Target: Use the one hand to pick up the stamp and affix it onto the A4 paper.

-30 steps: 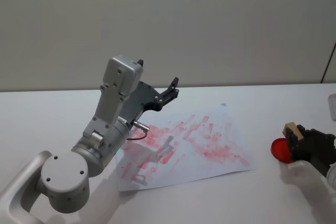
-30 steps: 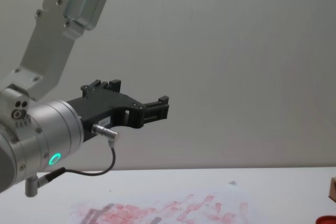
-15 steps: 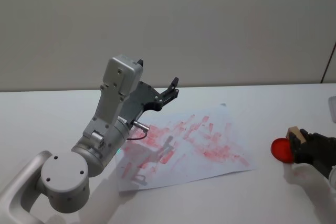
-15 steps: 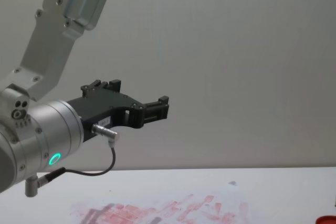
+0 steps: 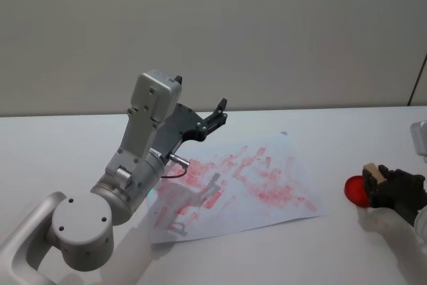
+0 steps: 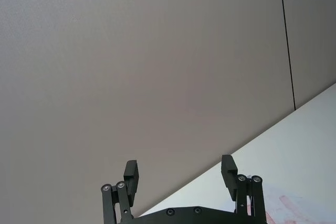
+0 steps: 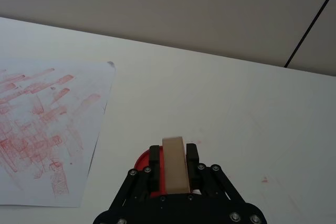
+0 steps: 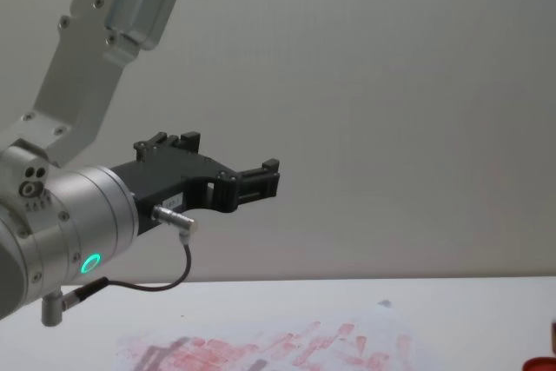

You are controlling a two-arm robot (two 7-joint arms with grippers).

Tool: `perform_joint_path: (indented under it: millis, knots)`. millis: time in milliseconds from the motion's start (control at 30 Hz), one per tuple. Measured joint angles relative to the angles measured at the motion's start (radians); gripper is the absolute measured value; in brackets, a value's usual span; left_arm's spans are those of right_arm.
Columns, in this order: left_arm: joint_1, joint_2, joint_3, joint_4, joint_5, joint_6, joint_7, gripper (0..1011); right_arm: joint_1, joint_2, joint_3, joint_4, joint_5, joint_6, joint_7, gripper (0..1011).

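My right gripper (image 5: 377, 183) is shut on the stamp (image 5: 371, 172), a small tan wooden block, at the table's right side. In the right wrist view the stamp (image 7: 175, 176) stands upright between the black jaws of the right gripper (image 7: 173, 152), directly over a low red pad (image 7: 140, 162); I cannot tell whether it touches the pad. The A4 paper (image 5: 248, 186), covered in red prints, lies mid-table to the left of the stamp, and the A4 paper (image 7: 47, 124) is apart from the gripper. My left gripper (image 5: 217, 112) hangs open in the air above the paper's far left part, holding nothing.
The red pad (image 5: 356, 191) sits on the white table just right of the paper's right edge. The left arm's large silver links (image 5: 143, 145) stand over the paper's left half. A white object (image 5: 420, 137) shows at the right edge. A grey wall backs the table.
The right gripper with the stamp has sunk a little toward the red pad, then shifted slightly. The left arm has not moved.
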Motion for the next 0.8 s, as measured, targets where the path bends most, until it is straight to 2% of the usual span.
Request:
perform_joint_path:
  millis: [133,167,233,267,367,400,533,567,633,667,800]
  knots:
    - [0.0,0.0,0.0,0.0,0.0,0.0,0.0,1001,0.003,-0.002,-0.001,0.004,-0.003,0.002,0.002,373]
    - [0.0,0.0,0.0,0.0,0.0,0.0,0.0,1001,0.004,-0.002,-0.001,0.005,-0.004,0.002,0.003,436]
    - [0.0,0.0,0.0,0.0,0.0,0.0,0.0,1001,0.005,-0.002,-0.001,0.006,-0.004,0.003,0.004,477]
    - [0.0,0.0,0.0,0.0,0.0,0.0,0.0,1001,0.006,-0.003,-0.001,0.007,-0.005,0.003,0.004,538]
    - [0.0,0.0,0.0,0.0,0.0,0.0,0.0,1001,0.007,-0.003,-0.001,0.009,-0.006,0.004,0.006,595]
    - [0.0,0.0,0.0,0.0,0.0,0.0,0.0,1001,0.007,-0.004,-0.002,0.009,-0.006,0.004,0.006,652]
    - [0.0,0.0,0.0,0.0,0.0,0.0,0.0,1001,0.008,-0.004,-0.002,0.011,-0.007,0.005,0.007,757]
    - [0.0,0.0,0.0,0.0,0.0,0.0,0.0,1001,0.008,-0.004,-0.002,0.011,-0.007,0.005,0.007,813]
    - [0.0,0.0,0.0,0.0,0.0,0.0,0.0,1001,0.009,-0.004,-0.002,0.011,-0.007,0.005,0.008,843]
    - [0.0,0.0,0.0,0.0,0.0,0.0,0.0,1001,0.009,-0.004,-0.002,0.012,-0.007,0.005,0.008,903]
    - [0.0,0.0,0.0,0.0,0.0,0.0,0.0,1001,0.009,-0.005,-0.002,0.012,-0.008,0.006,0.008,996]
